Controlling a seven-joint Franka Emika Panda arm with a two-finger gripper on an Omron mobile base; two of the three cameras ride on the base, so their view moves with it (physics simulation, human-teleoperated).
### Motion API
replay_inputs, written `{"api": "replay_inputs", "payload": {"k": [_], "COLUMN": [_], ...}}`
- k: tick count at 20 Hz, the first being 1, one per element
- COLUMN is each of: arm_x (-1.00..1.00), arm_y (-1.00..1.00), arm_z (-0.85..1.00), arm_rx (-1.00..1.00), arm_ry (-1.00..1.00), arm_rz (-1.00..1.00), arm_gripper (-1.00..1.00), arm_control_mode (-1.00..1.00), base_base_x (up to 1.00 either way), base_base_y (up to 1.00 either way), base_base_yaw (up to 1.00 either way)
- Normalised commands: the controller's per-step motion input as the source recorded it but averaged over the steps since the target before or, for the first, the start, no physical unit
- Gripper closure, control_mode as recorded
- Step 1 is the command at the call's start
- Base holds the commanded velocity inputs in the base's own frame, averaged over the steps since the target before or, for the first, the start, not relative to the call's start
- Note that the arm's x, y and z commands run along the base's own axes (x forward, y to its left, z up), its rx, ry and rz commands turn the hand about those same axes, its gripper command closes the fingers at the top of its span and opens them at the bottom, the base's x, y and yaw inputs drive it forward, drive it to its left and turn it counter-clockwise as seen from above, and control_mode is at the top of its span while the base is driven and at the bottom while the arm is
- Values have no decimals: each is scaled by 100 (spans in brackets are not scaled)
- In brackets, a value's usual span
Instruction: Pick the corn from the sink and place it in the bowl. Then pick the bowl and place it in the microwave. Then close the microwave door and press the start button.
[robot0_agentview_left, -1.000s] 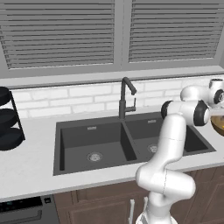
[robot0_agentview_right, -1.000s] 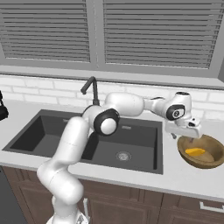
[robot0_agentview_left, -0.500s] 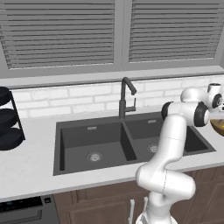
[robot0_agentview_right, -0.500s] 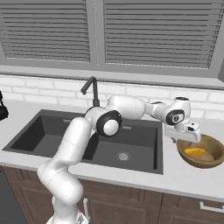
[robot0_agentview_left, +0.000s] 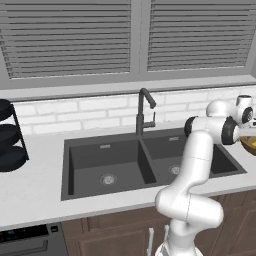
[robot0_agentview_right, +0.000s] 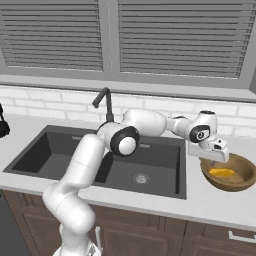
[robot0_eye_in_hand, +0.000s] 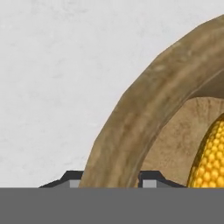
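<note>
Right of the sink, on the pale speckled worktop, sits the bowl with the corn lying inside it. The gripper is down at the bowl's far-left rim; in the hand view the two dark fingertips straddle the rim, one on the outer wall and one on the inside, and the jaws look partly closed around it — whether they already pinch the wood I cannot tell.

Around it: the dark faucet stands behind the divide of the double basin, a white tiled backsplash runs under grey slatted blinds, and a black tiered rack stands well apart at the far left of the worktop. Brown cabinet fronts run below. Nothing lies between gripper and bowl; the arm's own white links cross over the right basin.

Compared with a second ago, the hand has dropped lower and come in to the rim, where before it hung just above and beside the bowl. Bowl and corn have shifted slightly to the left.

The bowl is round, shallow and thick-walled, with a mottled tan wood grain; the corn is a short cob of bright yellow-orange kernels in neat rows; the sink is matte dark grey with round drains.
</note>
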Motion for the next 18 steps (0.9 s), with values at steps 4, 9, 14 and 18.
{"api": "replay_inputs", "payload": {"k": [4, 9, 14, 18], "arm_x": [-24, -50, -2, 0], "arm_y": [4, 38, 60, 41], "arm_z": [0, 11, 12, 64], "arm_rx": [-1, -13, -23, -26], "arm_ry": [-8, -16, 0, 12], "arm_rz": [0, 14, 19, 26], "arm_gripper": [100, 100, 100, 100], "arm_control_mode": [-100, -100, -100, -100], "base_base_x": [0, 0, 0, 0], "base_base_y": [0, 0, 0, 0], "base_base_yaw": [0, 0, 0, 0]}}
